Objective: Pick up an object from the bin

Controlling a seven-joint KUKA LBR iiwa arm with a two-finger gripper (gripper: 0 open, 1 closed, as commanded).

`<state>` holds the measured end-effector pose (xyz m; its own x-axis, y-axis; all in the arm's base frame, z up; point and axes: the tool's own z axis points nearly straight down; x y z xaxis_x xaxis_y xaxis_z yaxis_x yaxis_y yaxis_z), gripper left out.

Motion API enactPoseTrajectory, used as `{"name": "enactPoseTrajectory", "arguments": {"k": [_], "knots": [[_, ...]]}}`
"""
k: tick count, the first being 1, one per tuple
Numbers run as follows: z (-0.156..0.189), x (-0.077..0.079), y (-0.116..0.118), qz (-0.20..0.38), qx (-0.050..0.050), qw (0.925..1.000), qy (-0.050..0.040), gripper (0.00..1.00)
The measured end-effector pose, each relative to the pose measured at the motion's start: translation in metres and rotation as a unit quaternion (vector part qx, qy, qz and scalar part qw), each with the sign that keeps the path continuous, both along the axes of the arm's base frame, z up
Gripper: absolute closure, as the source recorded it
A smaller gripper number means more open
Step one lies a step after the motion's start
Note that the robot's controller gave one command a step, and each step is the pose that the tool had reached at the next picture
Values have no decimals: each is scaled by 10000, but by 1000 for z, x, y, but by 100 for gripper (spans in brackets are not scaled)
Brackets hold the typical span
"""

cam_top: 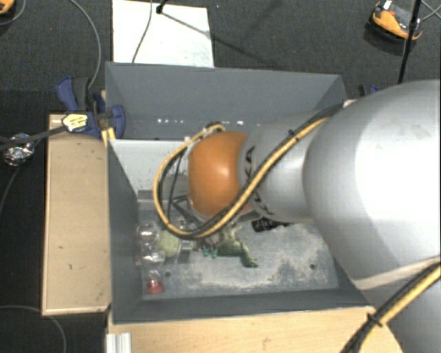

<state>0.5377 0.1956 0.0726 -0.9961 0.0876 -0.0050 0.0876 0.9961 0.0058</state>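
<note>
Likely approach step: end effector (195, 233), open/closed state cannot be told, low at 8 o'clock of bin (227, 103), green toy (238, 249) at its 4 o'clock, clear plastic pieces (147, 243) at 9 o'clock; next move req. closure on one obj.

Robot lab or test cell, not a home or shop.
A big silver industrial arm (358, 186) with an orange wrist cover (217, 176) and a yellow-black cable loop (164, 186) sits over a grey metal bin (227, 96), the claw (196, 231) low inside it. The scuffed, dusty bin floor (296, 265) is right of the claw. Dark carpet (41, 41) surrounds the bin, with a thin loose cable (98, 41) trailing up-left of the claw. A stand leg (182, 21) lies beyond the claw past the bin's far wall. An orange-and-black device (393, 19) is far up-right of the claw.
</note>
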Motion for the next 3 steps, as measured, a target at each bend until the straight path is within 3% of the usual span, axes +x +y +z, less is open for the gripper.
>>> {"name": "enactPoseTrajectory", "arguments": {"k": [1, 2, 3], "knots": [[72, 7, 7, 3, 4, 10000, -10, 100], [72, 7, 7, -5, 5, 10000, -9, 100], [115, 3, 3, -42, -6, 10000, 24, 100]]}}
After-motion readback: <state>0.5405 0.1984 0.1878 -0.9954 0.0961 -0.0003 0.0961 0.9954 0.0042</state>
